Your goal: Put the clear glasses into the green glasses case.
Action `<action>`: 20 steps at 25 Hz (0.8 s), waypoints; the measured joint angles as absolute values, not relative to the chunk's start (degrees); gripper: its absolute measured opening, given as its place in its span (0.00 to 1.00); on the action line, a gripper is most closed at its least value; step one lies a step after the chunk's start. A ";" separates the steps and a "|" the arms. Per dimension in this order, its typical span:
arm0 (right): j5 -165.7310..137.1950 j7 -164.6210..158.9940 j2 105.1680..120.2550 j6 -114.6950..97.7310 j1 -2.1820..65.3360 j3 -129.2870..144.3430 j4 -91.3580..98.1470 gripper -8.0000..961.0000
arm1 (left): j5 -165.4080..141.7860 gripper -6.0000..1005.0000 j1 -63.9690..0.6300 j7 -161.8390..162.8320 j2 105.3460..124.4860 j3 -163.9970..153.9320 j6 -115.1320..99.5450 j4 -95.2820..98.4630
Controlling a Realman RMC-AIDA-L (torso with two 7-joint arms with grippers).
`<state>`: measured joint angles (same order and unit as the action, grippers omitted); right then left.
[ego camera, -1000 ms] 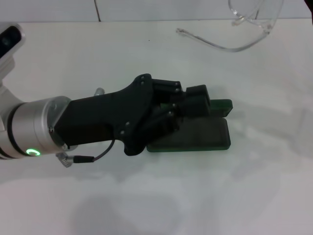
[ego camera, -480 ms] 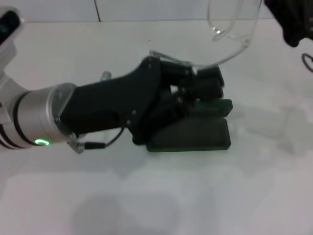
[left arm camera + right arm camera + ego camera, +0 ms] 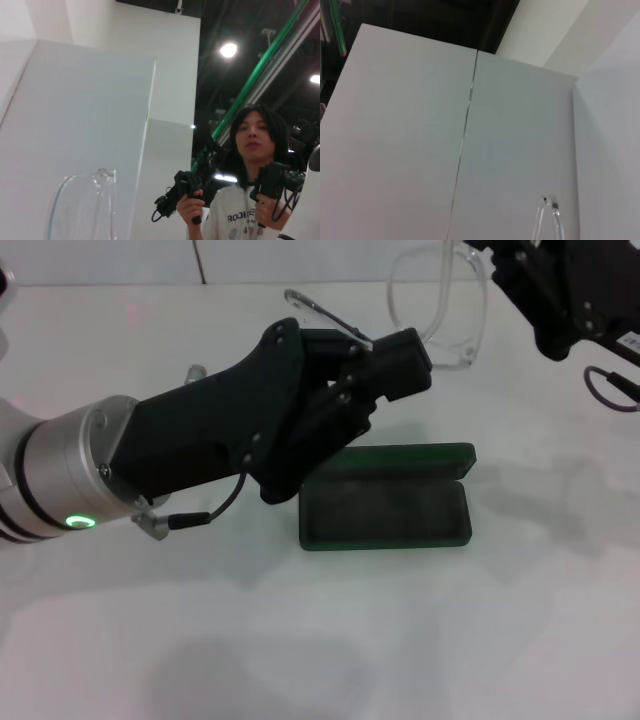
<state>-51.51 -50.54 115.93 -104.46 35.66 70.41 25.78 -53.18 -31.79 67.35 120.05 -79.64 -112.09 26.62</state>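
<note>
1. Clear glasses (image 3: 437, 308) hang in the air behind the green glasses case (image 3: 386, 504), which lies open on the white table (image 3: 300, 640).
2. Right gripper (image 3: 500, 252) holds one end of them.
3. Left gripper (image 3: 385, 345) is shut beside their long arm.

A white table (image 3: 420, 640) carries the things. The green glasses case (image 3: 386, 507) lies open on it, near the middle, its lid toward the far edge.

White table (image 3: 400, 640), white wall panels (image 3: 420, 150), prob. ceiling lights (image 3: 228, 49).
</note>
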 joint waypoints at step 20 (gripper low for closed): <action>-51.50 -50.01 115.94 -100.67 38.02 78.61 26.19 0.06 | -48.75 0.06 -31.74 67.31 119.71 -78.97 -108.89 24.16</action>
<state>-51.50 -50.01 115.94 -100.67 38.02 78.61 26.19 -48.75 -31.74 67.31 119.71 -78.97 -108.89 24.16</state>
